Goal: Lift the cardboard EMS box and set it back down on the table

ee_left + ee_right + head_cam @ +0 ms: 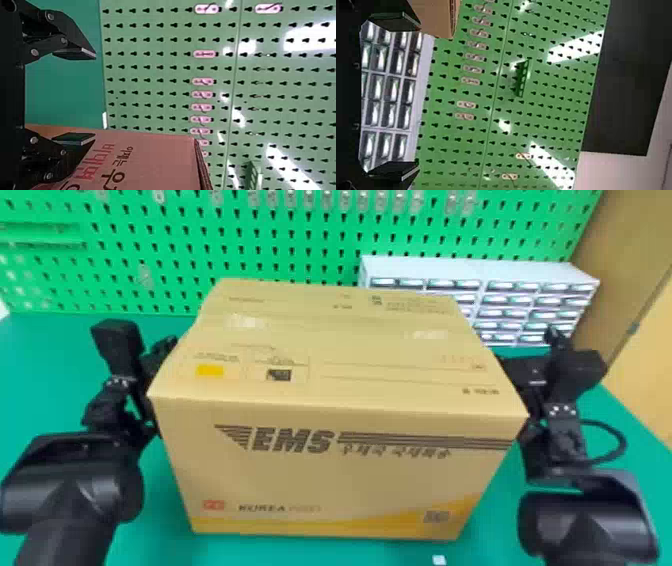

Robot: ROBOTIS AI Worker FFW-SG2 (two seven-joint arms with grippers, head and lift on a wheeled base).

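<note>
Green pegboard (300,240), one: upright behind the work, with small hanging clips along its upper part. Green table (55,355), one: spread in front of the board and out to both sides of my load. Cardboard EMS box (325,470), one: tan, top closed, printed long face towards me, set between my two arms above the table surface in the head view; I cannot tell whether its underside touches. Drawer cabinet (475,267), one: pale, many small drawers, behind the box to the right, partly hidden by it. Grippers, two: my left gripper (157,357) beside the box's left side, my right gripper (525,377) beside its right side. On the left gripper (95,96) the fingers stand apart, one overlapping the box in view; on the right gripper (419,98) they are likewise apart. Pale scrap (439,560), one: near the box's lower front edge.
</note>
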